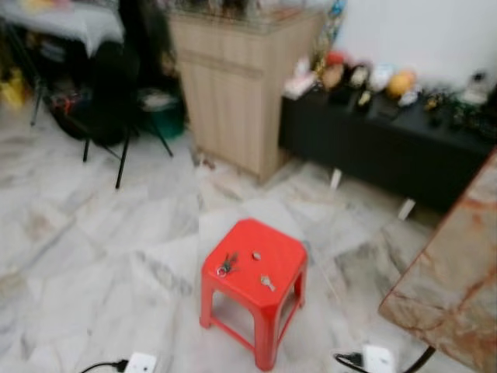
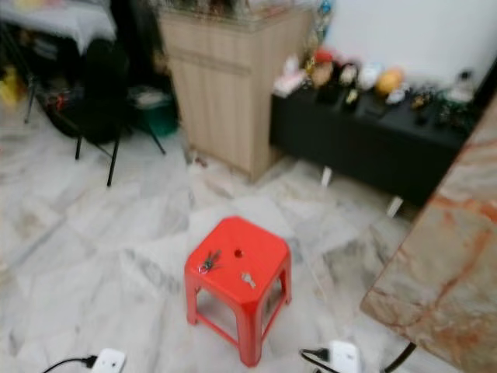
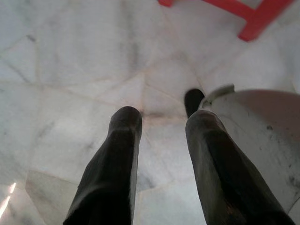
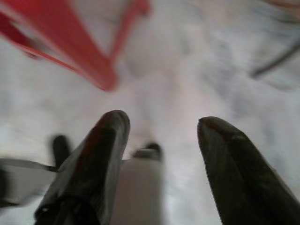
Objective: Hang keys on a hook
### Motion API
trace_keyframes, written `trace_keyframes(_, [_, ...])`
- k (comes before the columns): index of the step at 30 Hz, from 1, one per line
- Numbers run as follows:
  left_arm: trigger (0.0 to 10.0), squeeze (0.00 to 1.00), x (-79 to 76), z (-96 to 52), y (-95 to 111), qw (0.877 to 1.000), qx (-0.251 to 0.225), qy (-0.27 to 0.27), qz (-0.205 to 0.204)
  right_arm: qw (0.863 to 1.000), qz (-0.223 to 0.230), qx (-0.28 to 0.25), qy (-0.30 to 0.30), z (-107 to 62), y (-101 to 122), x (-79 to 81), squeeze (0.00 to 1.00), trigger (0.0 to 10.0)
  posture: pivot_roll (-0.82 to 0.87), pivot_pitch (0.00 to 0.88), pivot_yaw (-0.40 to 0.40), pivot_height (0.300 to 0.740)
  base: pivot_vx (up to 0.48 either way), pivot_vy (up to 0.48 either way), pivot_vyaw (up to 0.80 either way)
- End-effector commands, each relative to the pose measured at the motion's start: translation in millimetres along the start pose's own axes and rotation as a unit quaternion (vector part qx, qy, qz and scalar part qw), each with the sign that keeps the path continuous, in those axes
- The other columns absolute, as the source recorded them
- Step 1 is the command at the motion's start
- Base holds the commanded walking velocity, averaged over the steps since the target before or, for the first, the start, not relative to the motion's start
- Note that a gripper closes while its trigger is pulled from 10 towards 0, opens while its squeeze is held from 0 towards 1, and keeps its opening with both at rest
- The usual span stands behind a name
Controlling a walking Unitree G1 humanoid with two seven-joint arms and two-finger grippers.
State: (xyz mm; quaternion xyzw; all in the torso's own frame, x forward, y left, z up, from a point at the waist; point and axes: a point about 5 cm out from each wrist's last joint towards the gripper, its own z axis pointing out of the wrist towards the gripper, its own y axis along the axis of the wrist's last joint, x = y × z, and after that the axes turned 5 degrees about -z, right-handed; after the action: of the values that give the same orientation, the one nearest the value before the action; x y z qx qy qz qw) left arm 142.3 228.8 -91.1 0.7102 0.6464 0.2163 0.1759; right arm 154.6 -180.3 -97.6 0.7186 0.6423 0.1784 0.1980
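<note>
1. Lying on the red stool (image 1: 256, 268), the keys (image 1: 226, 264) look light, loose and jangly; the ring seems the surest hold.
2. Left gripper (image 3: 161, 136) and right gripper (image 4: 161, 136) hang empty, fingers apart, over the marble floor (image 1: 93, 233).

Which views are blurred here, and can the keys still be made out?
Both eye views are soft, yet the keys on the red stool stay readable; the right wrist view is heavily smeared around the right gripper; the left wrist view is sharper at the left gripper.
</note>
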Motion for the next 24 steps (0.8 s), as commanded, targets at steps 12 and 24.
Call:
trace_keyframes(12, [10.0, 0.00, -9.8, 2.1, 0, 1.000, 0.008, -0.006, 0.000, 1.000, 0.010, -0.004, -0.016, -1.1, 0, -11.8, 0.00, 10.0, 0.02, 0.000, 0.003, 0.740, 0.000, 0.328, -0.05])
trace_keyframes(24, [10.0, 0.00, 15.2, -5.5, -10, 1.000, 0.015, 0.006, 0.000, 1.000, 0.012, -0.005, -0.016, -1.4, -2, -11.8, 0.00, 10.0, 0.02, 0.000, 0.003, 0.740, 0.000, 0.321, -0.21])
